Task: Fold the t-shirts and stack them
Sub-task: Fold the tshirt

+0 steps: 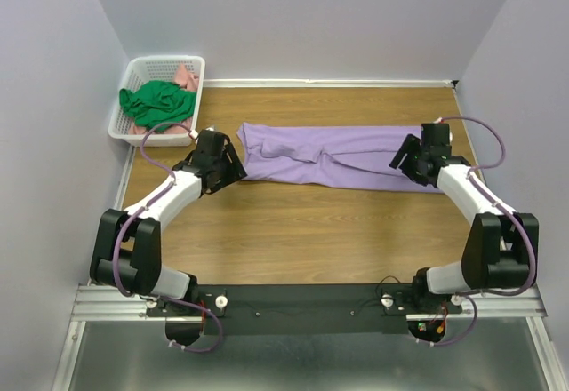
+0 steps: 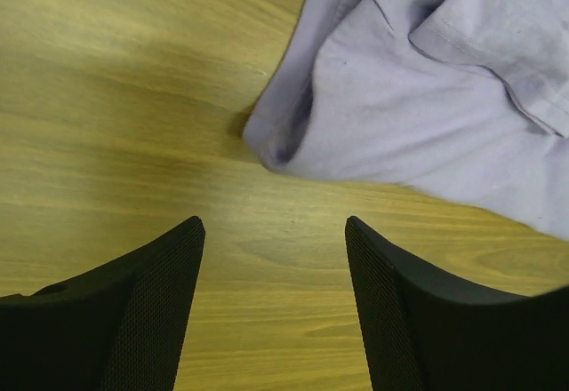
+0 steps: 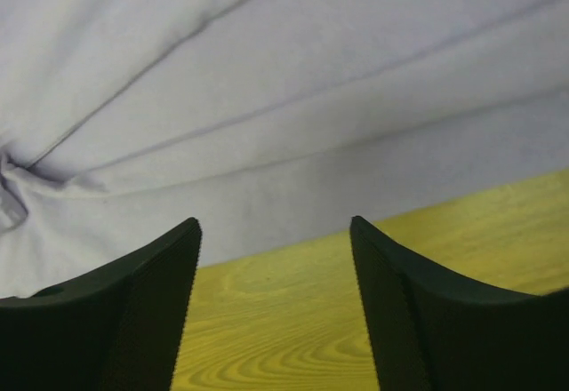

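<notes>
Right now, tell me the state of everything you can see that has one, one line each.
lavender t-shirt: long folded strip, wrinkled, lying on the table, not gripped.
green t-shirt: crumpled, unfolded, in the basket.
pink t-shirt: crumpled in the basket, mostly under the green one.
left gripper: open, empty, by the lavender shirt's left end.
right gripper: open, empty, at its near edge.
</notes>
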